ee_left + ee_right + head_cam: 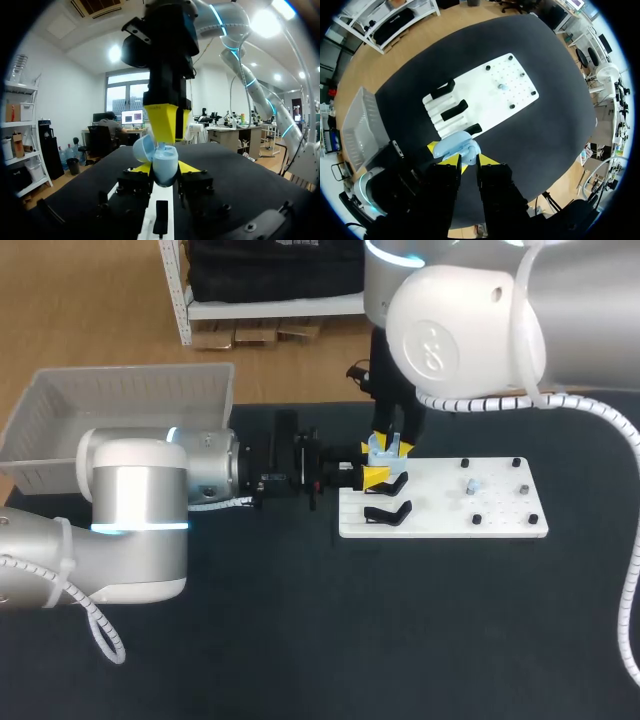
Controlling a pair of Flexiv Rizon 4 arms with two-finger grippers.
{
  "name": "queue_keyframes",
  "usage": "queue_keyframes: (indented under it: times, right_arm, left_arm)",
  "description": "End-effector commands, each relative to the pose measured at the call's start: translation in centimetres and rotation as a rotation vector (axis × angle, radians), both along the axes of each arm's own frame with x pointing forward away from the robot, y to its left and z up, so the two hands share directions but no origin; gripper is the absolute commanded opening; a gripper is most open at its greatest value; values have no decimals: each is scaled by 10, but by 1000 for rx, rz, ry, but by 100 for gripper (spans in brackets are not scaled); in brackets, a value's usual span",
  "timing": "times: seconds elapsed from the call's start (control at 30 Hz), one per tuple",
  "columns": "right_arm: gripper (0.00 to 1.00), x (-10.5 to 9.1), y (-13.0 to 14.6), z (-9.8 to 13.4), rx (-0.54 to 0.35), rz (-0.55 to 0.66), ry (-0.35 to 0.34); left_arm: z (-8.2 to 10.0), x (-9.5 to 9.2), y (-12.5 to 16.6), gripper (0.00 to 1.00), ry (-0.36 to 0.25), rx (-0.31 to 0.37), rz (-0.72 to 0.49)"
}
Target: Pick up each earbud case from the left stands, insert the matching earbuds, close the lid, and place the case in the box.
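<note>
Across the black table (300, 640) both arms meet at one spot. The left arm (130, 510) comes in low from its side, wrist stretched flat toward the middle. The right arm (470, 330) drops in from the far right corner and points almost straight down.

Behind the left arm sits the grey bin (120, 400), at the table's far left. Right of the middle lies the white board (500, 502), flat on the table.

Now the business end. The left gripper (372, 478) is at the board's left edge, and it's clamped: one yellow tip on each side of the earbud case (165, 167), both touching it. The right gripper (390, 443) hangs directly over that same case, coming right down onto it. Whether it's pinching anything, I cannot tell from here.

The case is pale blue and rounded, and it's held up off the board, just over the left end where the black stands (388, 510) are. In the left wrist view its lid looks swung open, tipped back to one side of the body. From the right wrist view, three stands sit in a row and the case is just beside the nearest one.

Further right on the board, small black pegs (521, 485) are dotted about. Among them is a tiny pale-blue piece (470, 483), well apart from the case and too small to make out.
</note>
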State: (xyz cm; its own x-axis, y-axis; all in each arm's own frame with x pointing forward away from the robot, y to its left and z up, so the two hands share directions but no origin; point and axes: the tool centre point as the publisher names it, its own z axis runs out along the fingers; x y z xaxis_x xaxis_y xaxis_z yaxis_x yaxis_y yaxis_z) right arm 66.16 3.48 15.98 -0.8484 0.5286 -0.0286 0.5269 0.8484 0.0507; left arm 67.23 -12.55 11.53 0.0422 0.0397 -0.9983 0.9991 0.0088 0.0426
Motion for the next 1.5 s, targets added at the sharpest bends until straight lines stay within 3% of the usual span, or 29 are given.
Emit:
queue_keyframes:
  times: [0.03,0.07,0.13,0.3,0.53,0.63,0.7,0.87,0.93,1.2,1.5]
  right_arm:
    - [0,2,1,-1,-1,-1,6]
    - [0,2,1,-2,0,-1,6]
    - [27,2,1,-2,4,-1,7]
    - [48,-1,0,2,18,2,5]
    - [42,-18,-13,26,97,47,-57]
    - [37,-26,-27,36,173,121,-93]
    - [41,-29,-39,40,202,201,-133]
    - [40,-22,-75,44,266,341,-210]
    - [42,-19,-90,44,250,373,-242]
    - [47,-3,-135,23,169,459,-249]
    - [49,2,-146,-8,164,554,-225]
  left_arm:
    - [-1,0,0,0,-2,-3,3]
    - [-1,0,0,0,-2,-3,3]
    - [-1,0,0,0,-2,-3,3]
    - [-1,0,0,0,-2,-3,3]
    - [-1,0,0,0,-2,-3,3]
    - [-1,0,0,0,-2,-3,3]
    - [-1,0,0,0,-2,-3,3]
    - [-1,0,0,0,-2,-3,3]
    - [-1,0,0,0,-2,-3,3]
    - [-1,0,0,0,-2,-3,3]
    - [-1,0,0,0,-2,-3,3]
